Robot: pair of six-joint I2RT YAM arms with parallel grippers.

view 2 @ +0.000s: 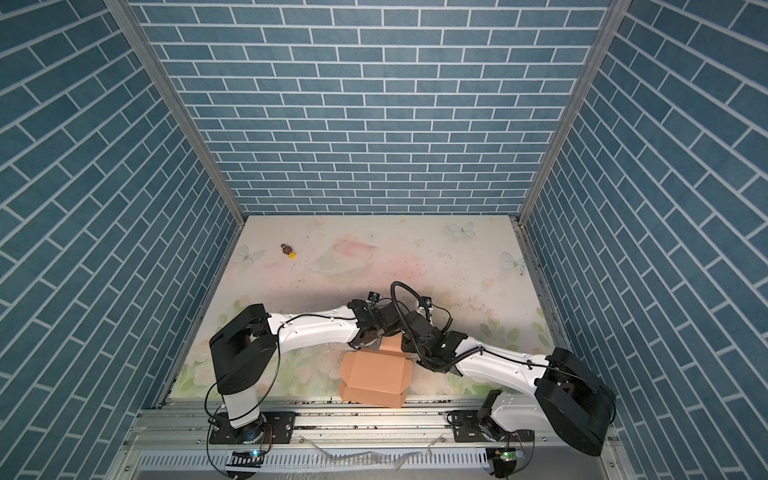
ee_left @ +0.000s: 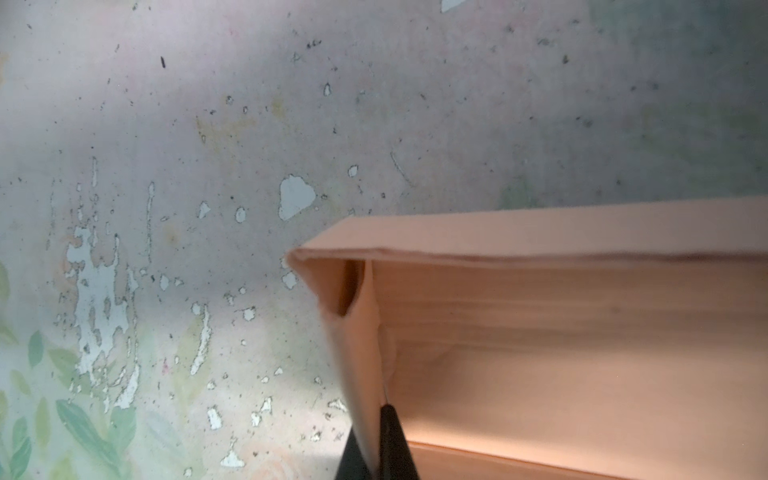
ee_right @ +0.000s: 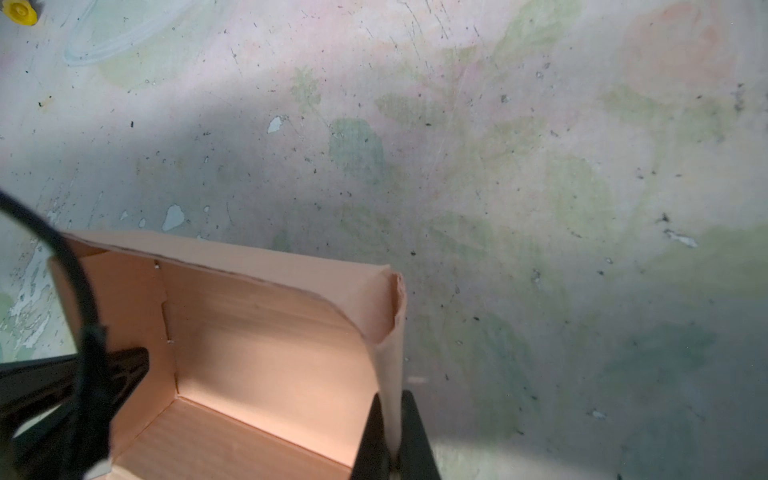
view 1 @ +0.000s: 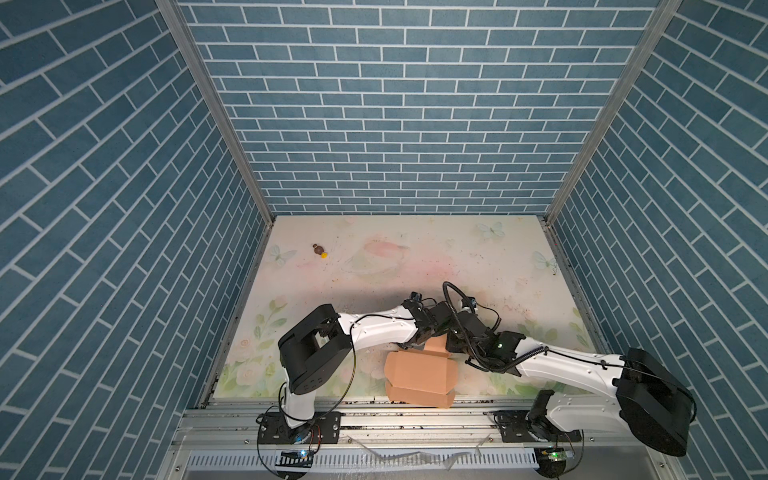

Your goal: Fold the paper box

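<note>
The peach-orange paper box lies near the table's front edge, partly formed, with its walls raised and its near flap reaching the metal rail. Both arms meet over its far end, where the wrists hide the fingers in both top views. My left gripper is shut on one upright side wall of the box. My right gripper is shut on the opposite side wall of the box, one finger inside and one outside. The left gripper's black body shows beyond the far wall.
A tiny brown-and-yellow object sits at the far left of the floral table mat. A metal rail runs along the front edge. Blue brick walls enclose the table on three sides.
</note>
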